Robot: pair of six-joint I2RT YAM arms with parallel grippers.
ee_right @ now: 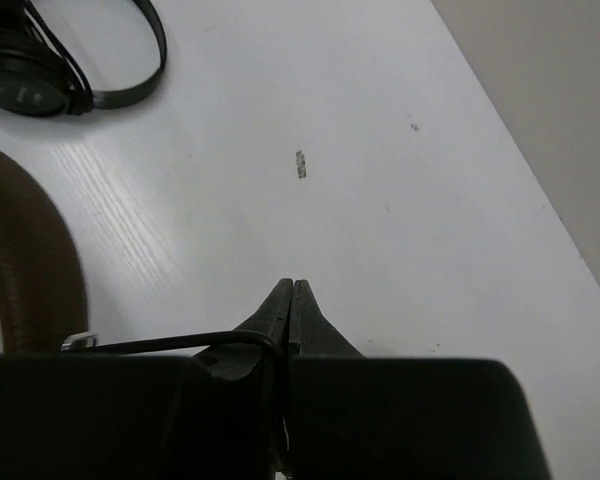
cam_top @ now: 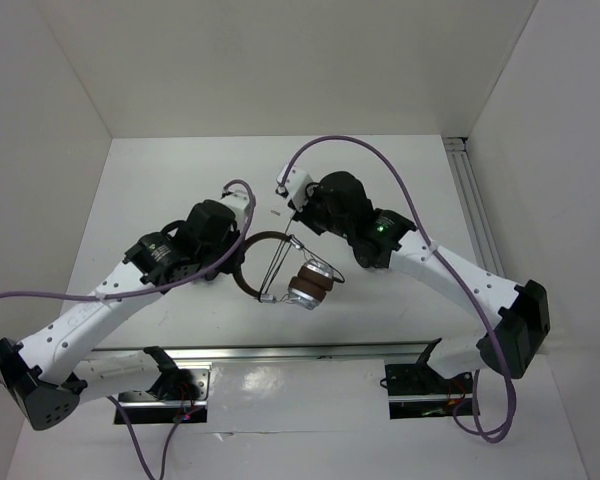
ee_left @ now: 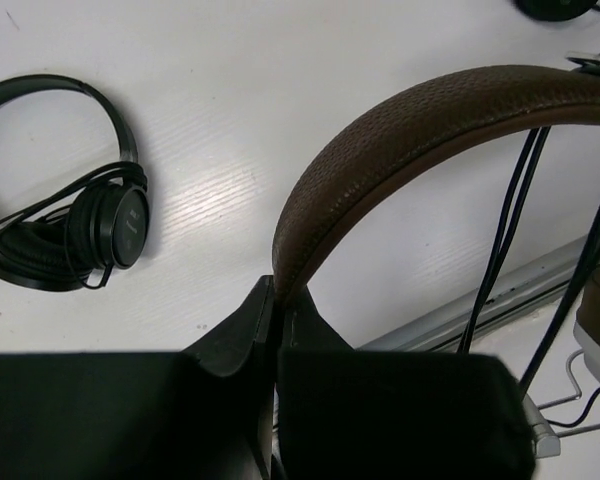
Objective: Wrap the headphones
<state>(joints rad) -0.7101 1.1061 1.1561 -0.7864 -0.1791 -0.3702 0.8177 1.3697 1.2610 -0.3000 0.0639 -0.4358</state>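
Note:
The headphones have a brown headband and stacked silver earcups with brown pads, at the table's middle between the arms. My left gripper is shut on the brown headband and holds it up. My right gripper is shut on the thin black cable, which runs in from the left and bends down between the jaws. In the top view strands of the cable stretch from the right gripper down across the headband's opening to its lower end. The headband's edge shows in the right wrist view.
One small all-black headphone lies on the white table left of the headband in the left wrist view. The same black headphone lies at the top left of the right wrist view. A metal rail runs along the near edge.

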